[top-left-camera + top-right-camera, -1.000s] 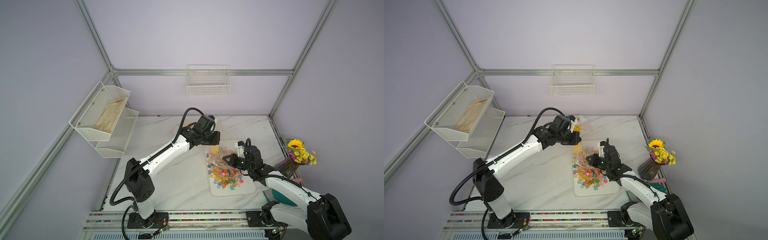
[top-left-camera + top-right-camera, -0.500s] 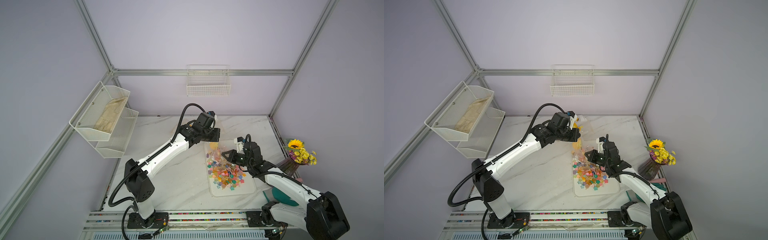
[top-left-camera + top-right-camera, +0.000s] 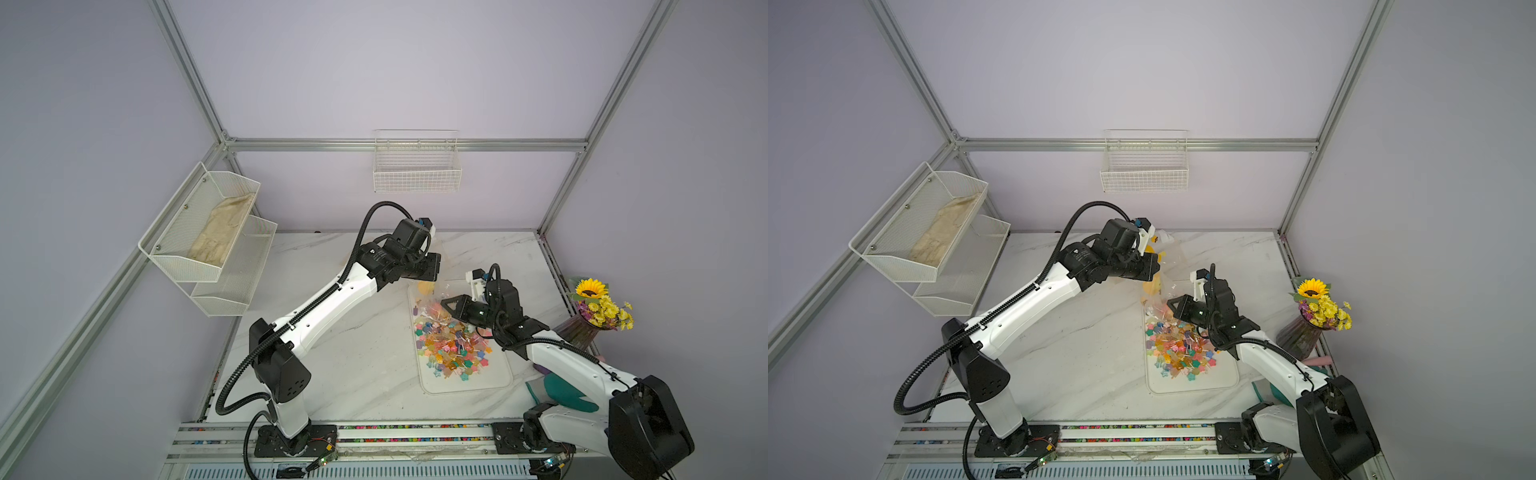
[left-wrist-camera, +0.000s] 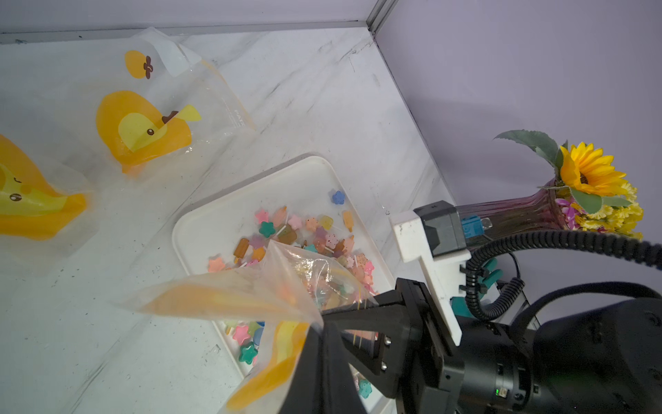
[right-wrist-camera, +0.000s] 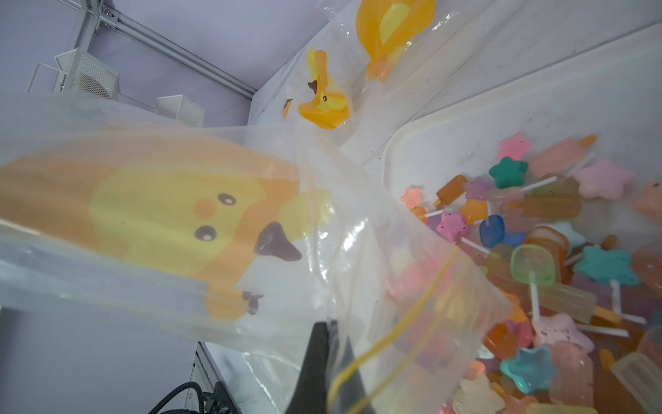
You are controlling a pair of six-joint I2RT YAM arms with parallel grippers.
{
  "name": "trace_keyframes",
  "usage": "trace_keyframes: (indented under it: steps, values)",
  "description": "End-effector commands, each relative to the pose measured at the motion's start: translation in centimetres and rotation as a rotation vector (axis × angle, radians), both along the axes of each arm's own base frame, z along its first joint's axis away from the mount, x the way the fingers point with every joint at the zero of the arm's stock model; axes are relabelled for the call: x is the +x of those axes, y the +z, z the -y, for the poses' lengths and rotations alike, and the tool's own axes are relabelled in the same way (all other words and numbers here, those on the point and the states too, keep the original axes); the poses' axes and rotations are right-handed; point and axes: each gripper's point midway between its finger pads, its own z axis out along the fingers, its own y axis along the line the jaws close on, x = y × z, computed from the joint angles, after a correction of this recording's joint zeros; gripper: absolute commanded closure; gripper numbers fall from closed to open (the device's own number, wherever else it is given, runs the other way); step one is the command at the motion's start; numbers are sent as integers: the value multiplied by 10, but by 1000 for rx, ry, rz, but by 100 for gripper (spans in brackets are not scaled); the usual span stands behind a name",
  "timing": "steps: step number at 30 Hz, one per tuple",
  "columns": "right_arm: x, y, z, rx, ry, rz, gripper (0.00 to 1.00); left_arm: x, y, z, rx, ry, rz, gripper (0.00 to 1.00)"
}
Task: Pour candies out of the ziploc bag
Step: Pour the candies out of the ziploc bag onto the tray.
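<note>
Both hands are clamped shut on the duck-printed ziploc bag [image 4: 222, 294]. The left hand [image 3: 1153, 267] holds one end above the white tray's [image 3: 465, 388] far end, and the right hand [image 3: 446, 303] pinches its mouth. Candies [image 3: 453, 345] lie heaped in the tray.

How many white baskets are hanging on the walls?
3: the upper mesh basket and lower mesh basket beneath it on the side wall; the wire basket on the back wall. None seems hidden.

Both top views look steeply down from high above the tray [image 3: 469, 384], covering the whole table. Each wrist view faces the tray at close range. All four views share its candies [image 3: 451, 345].
</note>
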Motion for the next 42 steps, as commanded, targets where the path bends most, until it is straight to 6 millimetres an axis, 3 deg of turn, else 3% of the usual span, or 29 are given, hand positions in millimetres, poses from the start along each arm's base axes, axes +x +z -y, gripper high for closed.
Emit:
trace_keyframes:
  steps: [1,10,21,28,33,39,42]
  values:
    - [-1,-17,5,-41,-11,-54,97,16,79,-1,-124,6,186,100]
    - [7,-21,0,-42,4,-65,93,15,95,-4,-124,-7,216,100]
    - [13,-8,-3,-33,6,-40,79,13,92,3,-142,-37,191,100]
    - [13,1,-1,-27,-1,-25,78,13,77,10,-146,-50,149,100]
    - [12,22,9,-8,-41,5,72,11,73,9,-128,-67,163,100]
    - [5,65,41,-4,-129,79,58,10,57,6,-70,-99,179,100]
    - [4,70,53,-21,-156,77,51,10,51,4,-52,-104,184,100]
